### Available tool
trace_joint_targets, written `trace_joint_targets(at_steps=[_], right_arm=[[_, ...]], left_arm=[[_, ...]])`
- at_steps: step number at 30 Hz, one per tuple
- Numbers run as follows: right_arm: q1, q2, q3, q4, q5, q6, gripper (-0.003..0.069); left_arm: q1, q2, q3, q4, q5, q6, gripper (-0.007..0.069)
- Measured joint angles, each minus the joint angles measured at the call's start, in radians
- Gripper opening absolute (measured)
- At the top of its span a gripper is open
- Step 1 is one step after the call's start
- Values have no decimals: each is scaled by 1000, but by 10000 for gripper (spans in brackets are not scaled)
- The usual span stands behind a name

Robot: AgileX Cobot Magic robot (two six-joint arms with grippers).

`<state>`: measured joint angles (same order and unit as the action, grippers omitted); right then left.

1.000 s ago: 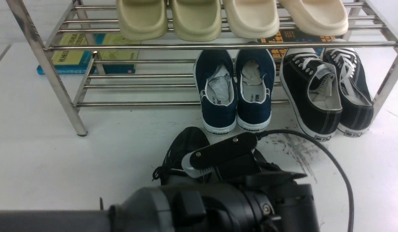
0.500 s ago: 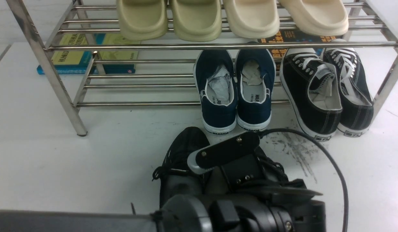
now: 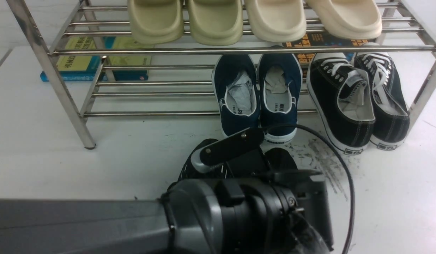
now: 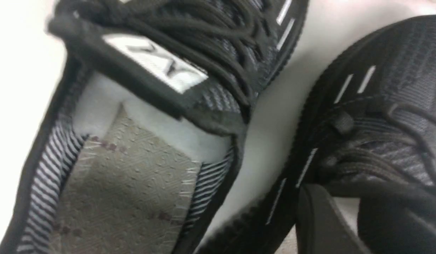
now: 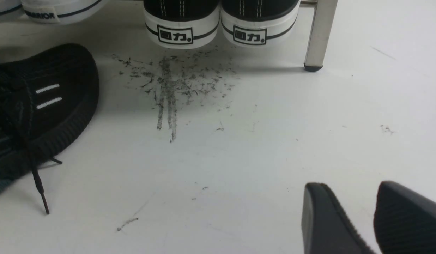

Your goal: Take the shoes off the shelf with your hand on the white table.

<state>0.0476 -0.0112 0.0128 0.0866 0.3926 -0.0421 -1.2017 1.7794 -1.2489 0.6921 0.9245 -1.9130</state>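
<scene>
The shoes, two black knit sneakers (image 3: pixel 200 160) (image 3: pixel 282 158), stand on the white table (image 3: pixel 62 158) in front of the shelf (image 3: pixel 151 51), only their toes showing past my left arm (image 3: pixel 239 211). The left wrist view shows one shoe (image 4: pixel 218 98) with white foam inside, and the other (image 4: pixel 398 106) beside it. My left gripper (image 4: pixel 345 197) is over that second shoe's opening, its tips at the tongue, jaws a little apart with a light surface showing between them. My right gripper (image 5: pixel 348 185) is open and empty, low over bare table beside one black shoe (image 5: pixel 45 98).
A navy Warrior pair (image 3: pixel 258 102) and a black white-laced canvas pair (image 3: pixel 359 102) sit on the lower tier. Beige slides (image 3: pixel 253 21) sit on top. Books (image 3: pixel 94 60) lie behind. Dark scuff marks (image 3: pixel 324 162) are on the table. A shelf leg (image 5: pixel 320 31) stands ahead of my right gripper.
My left arm has shifted left and forward toward the shelf and now covers more of the black shoes. The left shoe's toe has stayed where it was.
</scene>
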Motion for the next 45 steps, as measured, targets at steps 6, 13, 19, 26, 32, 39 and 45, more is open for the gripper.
trace_joint_targets(at_steps=[6, 13, 19, 26, 32, 39, 45], right_arm=[[0, 0, 0, 0, 0, 0, 237], [0, 0, 0, 0, 0, 0, 237], [0, 0, 0, 0, 0, 0, 237], [0, 0, 0, 1, 0, 0, 237], [0, 0, 0, 3, 0, 0, 237], [0, 0, 0, 3, 0, 0, 237], [0, 0, 0, 3, 0, 0, 237]], left_arm=[[0, -56, -65, -62, -8, 173, 271], [0, -143, -89, -79, 10, 297, 272], [0, -283, -89, -125, 68, 528, 225], [0, -587, -89, -209, 284, 840, 39], [0, -826, 34, -243, 310, 973, 1], [0, -981, 362, -151, 140, 918, 1], [0, -999, 519, 127, -268, 632, 1]])
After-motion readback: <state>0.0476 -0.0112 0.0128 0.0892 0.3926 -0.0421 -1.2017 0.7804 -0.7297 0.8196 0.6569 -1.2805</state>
